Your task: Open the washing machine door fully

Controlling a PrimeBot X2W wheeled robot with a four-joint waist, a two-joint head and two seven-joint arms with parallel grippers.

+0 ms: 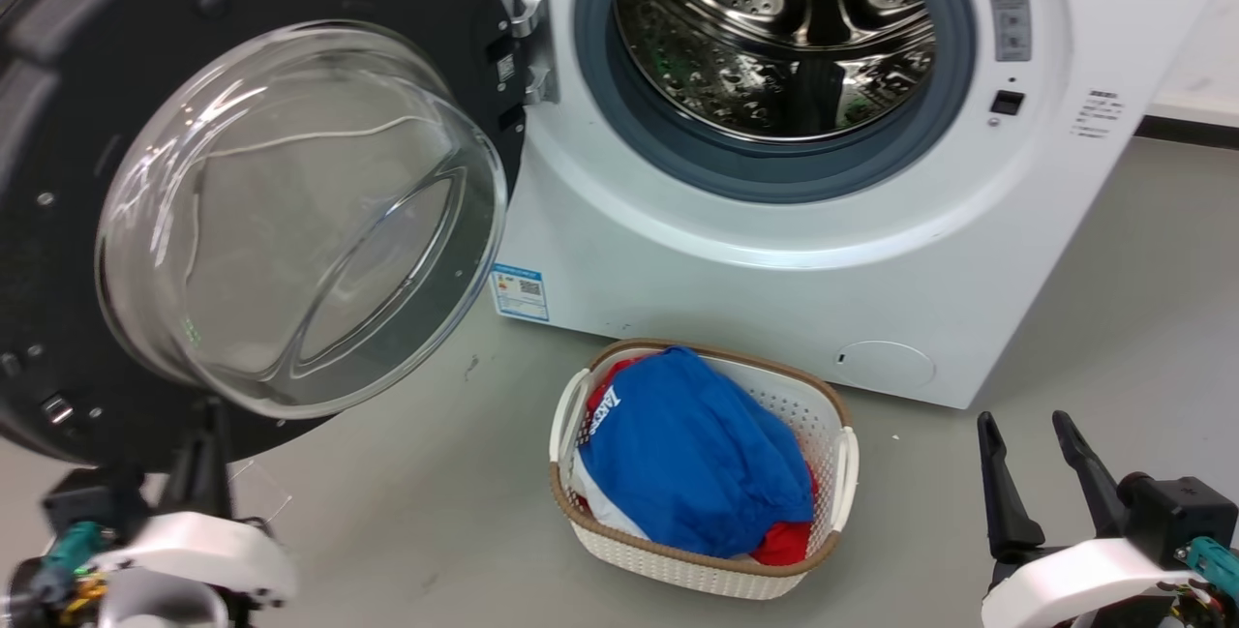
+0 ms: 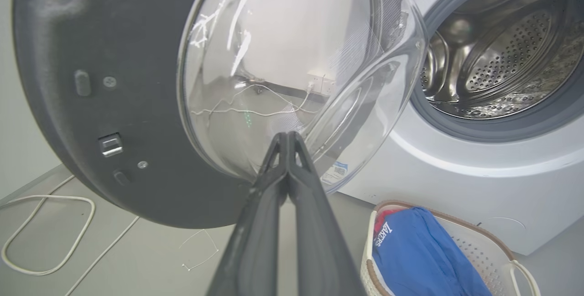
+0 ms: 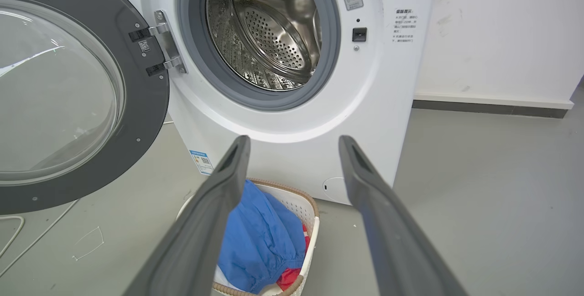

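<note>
Grey floor (image 1: 1113,318), white wall (image 3: 502,36); my left gripper (image 2: 287,137) points at the washing machine door (image 2: 68,104), fingers pressed together; my right gripper (image 3: 293,140) is spread apart.

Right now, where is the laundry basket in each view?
Head view: laundry basket at lower centre, before the washing machine.
Left wrist view: laundry basket at bottom right, cut by the edge.
Right wrist view: laundry basket at bottom centre.
Shared landmark: steel drum, above it everywhere.
</note>
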